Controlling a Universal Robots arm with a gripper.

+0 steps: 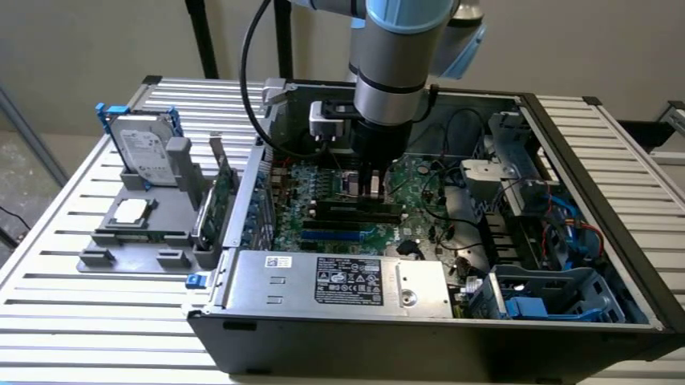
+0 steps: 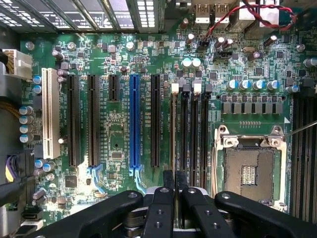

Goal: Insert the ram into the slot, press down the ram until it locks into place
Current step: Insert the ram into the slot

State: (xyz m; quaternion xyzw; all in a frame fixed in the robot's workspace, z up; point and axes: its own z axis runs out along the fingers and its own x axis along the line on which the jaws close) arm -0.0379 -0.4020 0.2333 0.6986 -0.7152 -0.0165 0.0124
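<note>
Inside open computer case (image 1: pixel 428 353), gripper (image 1: pixel 370 191) hung low over motherboard (image 2: pixel 119 144). Fingers drawn close together, pinching ram (image 2: pixel 173 134), seen edge-on as thin green strip. Ram lay in line along black slot (image 2: pixel 174 91), the one of four parallel sockets farthest from CPU socket (image 2: pixel 249 168).

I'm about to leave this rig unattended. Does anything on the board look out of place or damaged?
Nothing looks damaged or askew. The gripper, jaws closed on the ram, holds it in line with the black slots. The CPU socket sits bare, with no processor.
</note>
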